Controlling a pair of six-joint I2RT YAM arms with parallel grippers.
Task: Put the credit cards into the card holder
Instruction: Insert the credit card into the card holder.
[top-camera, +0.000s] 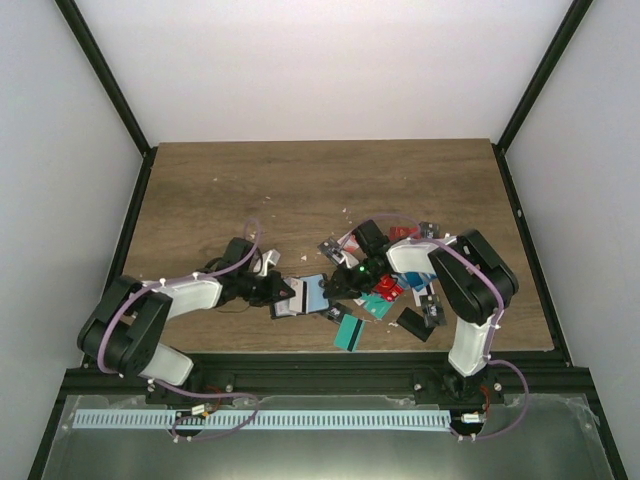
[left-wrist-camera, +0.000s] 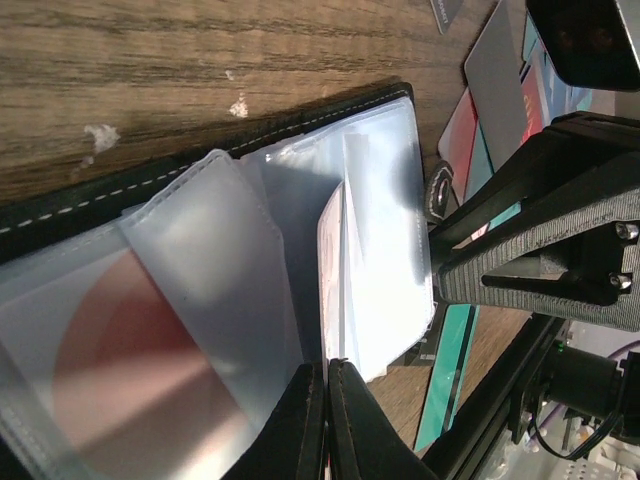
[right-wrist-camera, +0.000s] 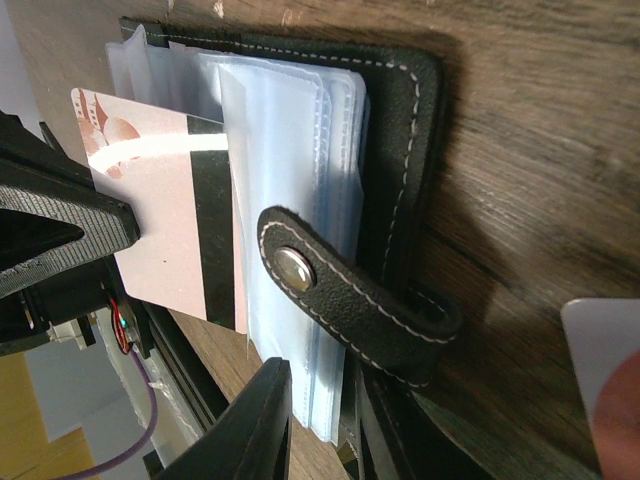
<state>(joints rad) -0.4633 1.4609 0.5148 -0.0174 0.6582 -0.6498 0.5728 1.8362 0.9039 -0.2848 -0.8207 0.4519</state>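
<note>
The card holder lies open on the wooden table, with a striped card partly inside its clear sleeves. The left gripper is clenched on the striped card's edge. The right gripper straddles the sleeves, and I cannot tell if it grips them. Loose credit cards lie beside the holder.

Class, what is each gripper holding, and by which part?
Left gripper pinches the pale striped card by its outer edge. Right gripper straddles the plastic sleeves of the card holder; grip uncertain.
</note>
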